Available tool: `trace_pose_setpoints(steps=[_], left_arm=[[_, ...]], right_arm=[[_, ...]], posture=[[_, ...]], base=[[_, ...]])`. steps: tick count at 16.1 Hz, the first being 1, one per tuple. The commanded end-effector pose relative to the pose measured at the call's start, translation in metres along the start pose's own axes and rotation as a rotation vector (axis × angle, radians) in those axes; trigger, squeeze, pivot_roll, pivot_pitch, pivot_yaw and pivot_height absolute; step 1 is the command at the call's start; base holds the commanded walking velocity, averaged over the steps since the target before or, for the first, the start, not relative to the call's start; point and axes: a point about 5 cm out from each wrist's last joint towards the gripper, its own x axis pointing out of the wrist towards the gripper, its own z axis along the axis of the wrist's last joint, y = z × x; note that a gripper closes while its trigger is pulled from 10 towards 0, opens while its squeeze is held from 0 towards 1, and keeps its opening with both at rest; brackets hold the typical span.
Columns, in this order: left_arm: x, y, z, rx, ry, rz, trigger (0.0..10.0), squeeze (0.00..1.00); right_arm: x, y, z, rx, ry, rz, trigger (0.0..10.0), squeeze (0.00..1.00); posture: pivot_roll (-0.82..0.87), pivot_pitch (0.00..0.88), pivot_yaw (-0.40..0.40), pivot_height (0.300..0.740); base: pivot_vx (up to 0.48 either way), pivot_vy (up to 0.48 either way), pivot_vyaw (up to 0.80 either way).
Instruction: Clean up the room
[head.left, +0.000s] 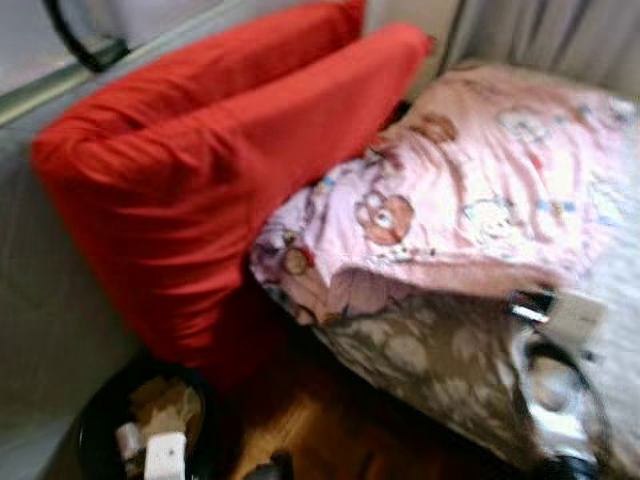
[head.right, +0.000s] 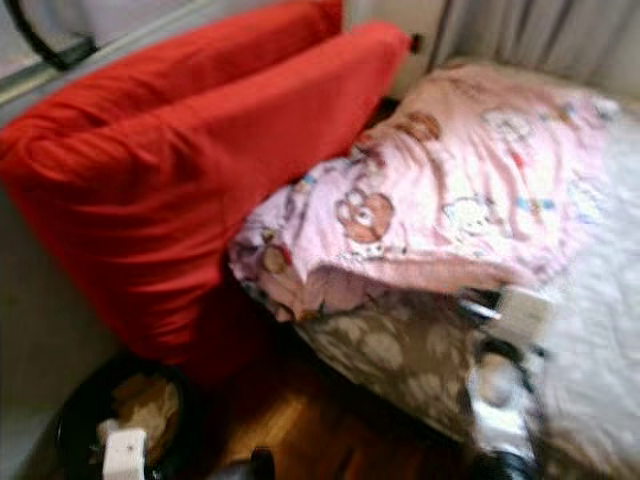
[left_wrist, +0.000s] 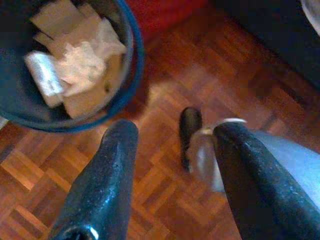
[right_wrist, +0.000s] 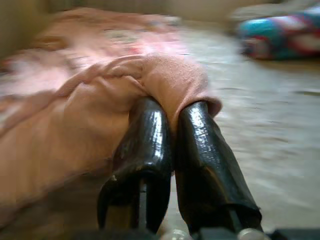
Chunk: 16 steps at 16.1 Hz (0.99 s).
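Observation:
A pink blanket (head.left: 470, 200) printed with cartoon bears lies rumpled on the bed, over a grey patterned cover (head.left: 420, 360). My right gripper (right_wrist: 172, 107) is shut on a folded edge of the pink blanket (right_wrist: 170, 75). In the eye views, the right arm (head.left: 550, 400) reaches up from the lower right to that edge. My left gripper (left_wrist: 177, 132) hangs open over the parquet floor (left_wrist: 165, 65) with nothing between its fingers. A dark round bin (left_wrist: 131, 75) holding crumpled paper and wrappers sits on the floor beside it.
Two big red cushions (head.left: 210, 160) lean against the wall left of the bed, over the bin (head.left: 100, 420). Grey curtains (head.left: 560, 35) hang behind the bed. A colourful bundle (right_wrist: 280, 32) lies farther across the mattress. A small dark object (left_wrist: 190, 130) rests on the floor.

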Motion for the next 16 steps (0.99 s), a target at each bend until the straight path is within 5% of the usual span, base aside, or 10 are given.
trace_pose_setpoints(steps=[1,13,16], left_arm=[[-0.003,0.005,-0.006,0.028,0.026,0.001,10.0,0.0],[-0.003,0.005,-0.007,0.077,0.045,-0.022,10.0,0.0],[-0.003,0.004,-0.007,0.087,0.047,-0.032,10.0,0.0]], right_arm=[[0.0,-0.004,0.003,0.008,-0.009,-0.038,10.0,0.0],[-0.007,-0.008,0.007,-0.097,-0.049,-0.092,10.0,0.0],[-0.014,-0.029,-0.018,-0.035,0.112,-0.253,10.0,0.0]], posture=[[0.06,0.142,-0.02,0.74],[0.06,0.147,-0.019,0.74],[0.06,0.148,-0.021,0.74]], base=[[-0.251,0.0,0.0],[-0.04,0.0,0.0],[0.0,0.0,0.0]])
